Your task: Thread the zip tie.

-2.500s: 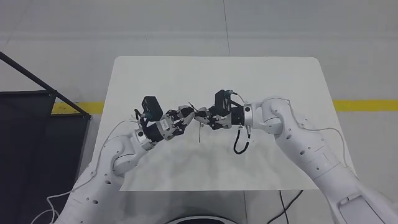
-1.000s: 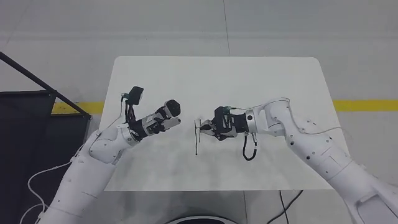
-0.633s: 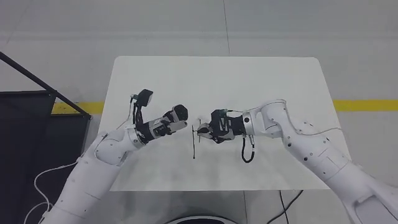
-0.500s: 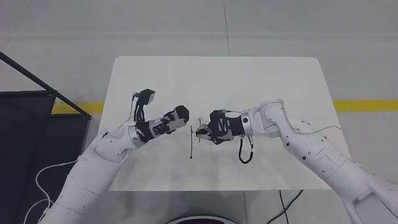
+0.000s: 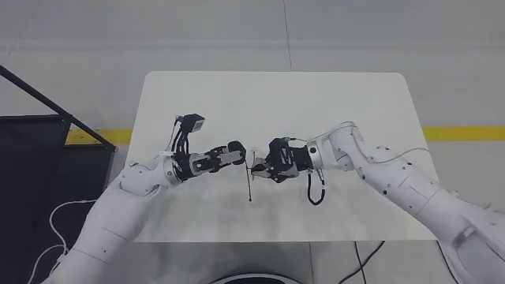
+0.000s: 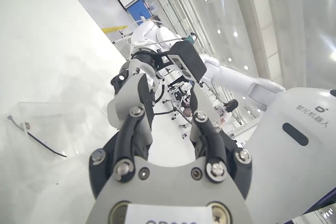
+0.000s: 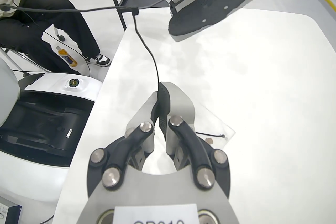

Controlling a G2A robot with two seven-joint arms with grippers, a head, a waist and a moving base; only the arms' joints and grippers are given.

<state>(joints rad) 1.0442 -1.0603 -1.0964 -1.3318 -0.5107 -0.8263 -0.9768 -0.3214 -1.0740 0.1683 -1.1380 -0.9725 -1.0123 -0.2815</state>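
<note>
- Called, most likely, for taking the free end of the zip tie (image 7: 157,75) into the left pincer (image 5: 241,156), poised just beside the right pincer (image 7: 159,93) with fingers spread wide and nothing between them.
- Would have gone best with a slow, level approach, closing near the very end and leaving little strap to flop, then squaring tip to head slot before pushing.
- Risked a twist in the strap otherwise; worth matching the flat faces first.
- Was pinched at one end in the right pincer, clamped fully down on it, above the worktop (image 5: 347,110).
- Looked thin, black and springy, curving gently away from the right pincer to a small blocky bit at the far end, probably the head, though too small to be sure.
- Noted a spare tie (image 6: 39,141) lying flat on a clear plastic sheet (image 6: 60,117) on the worktop, near the right pincer.
</note>
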